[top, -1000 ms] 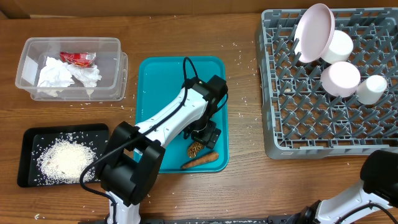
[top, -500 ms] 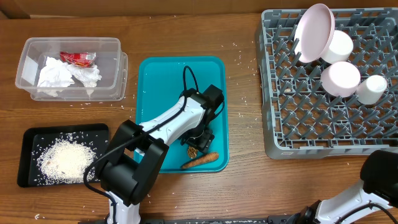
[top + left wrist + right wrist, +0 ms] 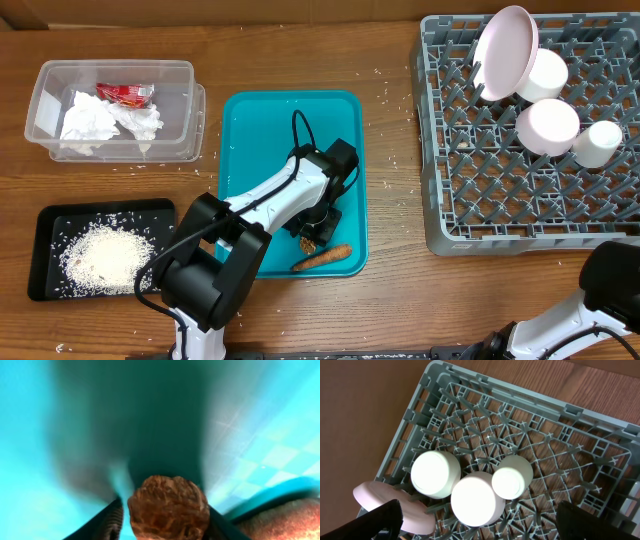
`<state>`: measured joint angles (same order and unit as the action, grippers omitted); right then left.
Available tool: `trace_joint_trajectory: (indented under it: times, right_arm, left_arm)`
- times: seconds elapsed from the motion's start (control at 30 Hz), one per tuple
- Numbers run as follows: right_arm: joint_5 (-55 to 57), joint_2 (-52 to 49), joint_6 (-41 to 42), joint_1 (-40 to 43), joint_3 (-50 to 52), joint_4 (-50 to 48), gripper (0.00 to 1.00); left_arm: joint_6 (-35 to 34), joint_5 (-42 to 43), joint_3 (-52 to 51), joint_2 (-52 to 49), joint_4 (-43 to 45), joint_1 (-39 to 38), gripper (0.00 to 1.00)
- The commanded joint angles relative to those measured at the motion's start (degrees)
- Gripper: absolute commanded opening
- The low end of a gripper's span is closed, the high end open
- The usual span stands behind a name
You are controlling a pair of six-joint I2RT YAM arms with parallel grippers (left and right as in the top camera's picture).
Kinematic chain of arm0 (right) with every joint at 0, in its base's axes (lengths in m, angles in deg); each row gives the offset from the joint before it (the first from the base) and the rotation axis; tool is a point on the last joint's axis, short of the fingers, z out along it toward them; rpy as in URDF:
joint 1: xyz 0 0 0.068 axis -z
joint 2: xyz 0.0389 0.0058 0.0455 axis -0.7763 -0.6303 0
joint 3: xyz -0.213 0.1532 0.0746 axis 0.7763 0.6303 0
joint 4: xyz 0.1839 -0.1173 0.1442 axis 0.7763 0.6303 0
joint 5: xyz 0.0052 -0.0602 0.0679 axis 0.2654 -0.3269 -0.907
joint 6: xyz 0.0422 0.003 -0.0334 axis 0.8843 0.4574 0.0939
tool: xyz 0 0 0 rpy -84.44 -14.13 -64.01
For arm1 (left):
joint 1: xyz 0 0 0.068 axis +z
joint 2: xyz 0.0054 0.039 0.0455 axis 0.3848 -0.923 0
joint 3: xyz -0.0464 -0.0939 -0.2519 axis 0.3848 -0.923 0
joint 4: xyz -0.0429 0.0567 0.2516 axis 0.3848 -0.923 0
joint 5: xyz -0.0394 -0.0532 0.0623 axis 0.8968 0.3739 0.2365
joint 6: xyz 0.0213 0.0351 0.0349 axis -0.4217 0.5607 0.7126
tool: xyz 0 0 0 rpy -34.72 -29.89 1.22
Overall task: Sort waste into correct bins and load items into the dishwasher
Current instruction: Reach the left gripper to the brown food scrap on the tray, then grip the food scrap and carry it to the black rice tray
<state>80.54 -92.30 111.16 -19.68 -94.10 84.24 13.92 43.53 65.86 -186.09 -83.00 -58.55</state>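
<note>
A small brown patterned biscuit (image 3: 168,506) lies on the teal tray (image 3: 260,130) between the fingers of my left gripper (image 3: 165,526). The right finger is against it, while a thin strip of teal shows at the left finger (image 3: 112,521). Overhead, the left gripper (image 3: 312,236) points down at the biscuit (image 3: 308,243), with the orange carrot stick (image 3: 322,258) just beyond. My right gripper (image 3: 480,527) hangs open above the grey dish rack (image 3: 555,460), over the white bowl (image 3: 477,499).
The clear tub (image 3: 115,66) holds the crumpled napkin (image 3: 100,120) and red wrapper (image 3: 125,94). Rice (image 3: 100,255) lies in the black tray (image 3: 45,220). The rack (image 3: 500,200) carries the plate (image 3: 505,50), bowl (image 3: 547,125) and cup (image 3: 598,142). Rice grains dot the wood.
My left gripper has come down onto the near right part of the teal tray and its fingers have narrowed around the biscuit. The right arm is still.
</note>
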Motion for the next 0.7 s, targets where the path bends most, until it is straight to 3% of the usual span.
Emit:
trace_joint_trajectory:
  times: [0.0,0.33,0.5,0.67]
  right_arm:
    - [0.6,1.6,0.3,0.0,0.0,-0.4,1.0]
    - [0.6,1.6,0.2,0.0,0.0,-0.4,1.0]
    - [0.6,1.6,0.2,0.0,0.0,-0.4,1.0]
    - [0.6,1.6,0.2,0.0,0.0,-0.4,1.0]
  left_arm:
    - [-3.4,2.3,-1.1,0.0,-0.2,0.0,0.41]
    - [-7.7,1.2,1.0,0.0,-3.0,1.8,0.27]
    - [-8.2,-0.1,7.4,0.0,-9.6,8.2,0.22]
    - [-8.4,-0.3,14.4,0.0,-15.3,17.4,0.24]
